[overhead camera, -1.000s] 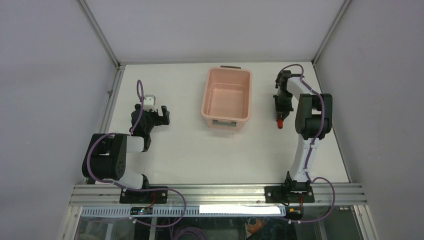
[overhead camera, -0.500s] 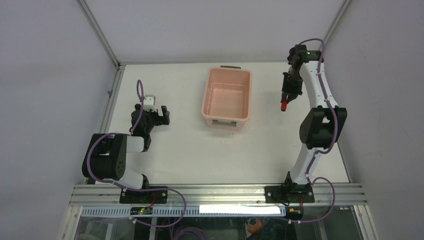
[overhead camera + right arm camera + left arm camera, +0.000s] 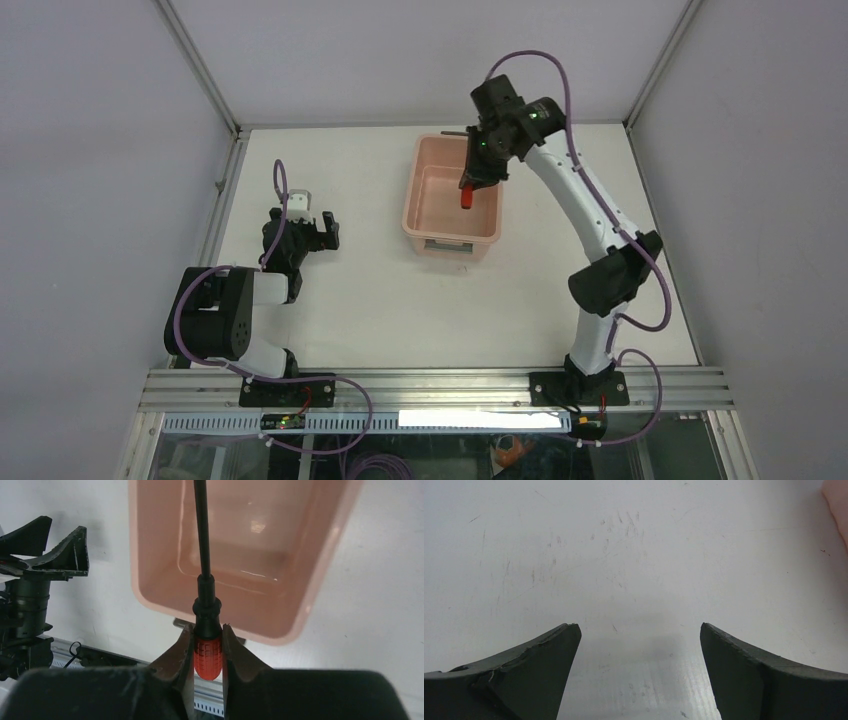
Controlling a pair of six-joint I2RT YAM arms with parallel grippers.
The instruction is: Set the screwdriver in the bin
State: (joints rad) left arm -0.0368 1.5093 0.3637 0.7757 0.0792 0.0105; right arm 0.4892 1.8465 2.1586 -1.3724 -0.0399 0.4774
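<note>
Nearest, on the left side of the worktop (image 3: 380, 300), the left pincer (image 3: 639, 630) faces the bare surface with its jaws spread wide and nothing between them. Farther back, the right pincer (image 3: 207, 636) is clenched on the screwdriver (image 3: 206, 597), which it holds in the air above the bin (image 3: 260, 545). Its fingers (image 3: 175, 655) pinch the short, ribbed red handle. A black collar and a thin black shaft run straight away from the wrist, over the bin's open interior. The tip is cut off at the top edge of the wrist view. From overhead only the red handle shows; the shaft is too thin to make out.
</note>
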